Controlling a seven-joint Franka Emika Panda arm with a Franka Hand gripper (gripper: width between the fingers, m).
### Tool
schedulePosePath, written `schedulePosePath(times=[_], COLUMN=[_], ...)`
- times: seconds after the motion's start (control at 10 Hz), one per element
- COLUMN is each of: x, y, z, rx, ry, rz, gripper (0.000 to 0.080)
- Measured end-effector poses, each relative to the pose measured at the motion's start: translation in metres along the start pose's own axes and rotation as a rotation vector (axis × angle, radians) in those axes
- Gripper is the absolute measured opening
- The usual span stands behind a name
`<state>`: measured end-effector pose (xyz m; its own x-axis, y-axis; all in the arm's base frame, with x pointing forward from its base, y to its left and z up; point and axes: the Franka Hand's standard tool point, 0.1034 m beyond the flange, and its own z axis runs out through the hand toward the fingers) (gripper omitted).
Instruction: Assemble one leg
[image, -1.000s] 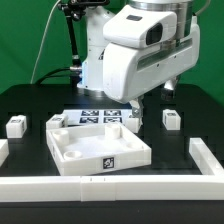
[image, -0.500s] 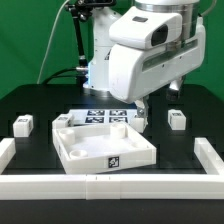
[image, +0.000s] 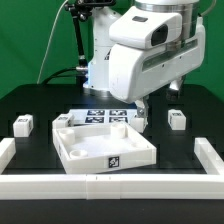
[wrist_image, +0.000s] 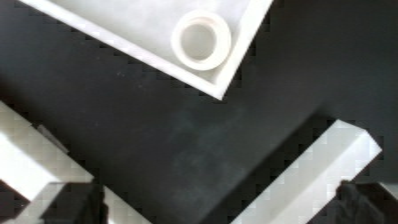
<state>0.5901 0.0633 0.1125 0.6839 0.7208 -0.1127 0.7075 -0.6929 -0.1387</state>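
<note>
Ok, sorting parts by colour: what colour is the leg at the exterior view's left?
The leg is white with a black-and-white tag, clearest in the exterior view.

the tray (image: 85, 158) lies between 1 leg (image: 21, 124) and another leg (image: 176, 119), marker board (image: 100, 117) behind it.

Tool (image: 141, 108) largely hidden behind arm (image: 140, 55); marker board (image: 100, 117) partly covered.

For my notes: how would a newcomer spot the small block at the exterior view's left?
Find the big white tray mid-table. Toward the exterior view's left of it, the leg stands alone on black; its twin stands on the opposite side.
</note>
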Motion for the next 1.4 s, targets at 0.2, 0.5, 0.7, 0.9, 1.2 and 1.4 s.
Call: schedulePosePath(times=[0.2,0.5,0.7,0.9,1.2,1.4], x=[0.0,0.0,0.0,0.0,0.0,-0.009], y=[0.0,0.0,0.0,0.0,0.0,-0.0004], z=[0.0,0.0,0.0001,0.0001,0.0001,-0.009], rx=[0.0,0.0,0.0,0.0,0.0,0.013], ry=[0.0,0.0,0.0,0.0,0.0,-0.019], rz=[0.0,0.0,0.0,0.0,0.0,-0.011], gripper=[0.065,0.065,0.065,0.065,0.065,0.065])
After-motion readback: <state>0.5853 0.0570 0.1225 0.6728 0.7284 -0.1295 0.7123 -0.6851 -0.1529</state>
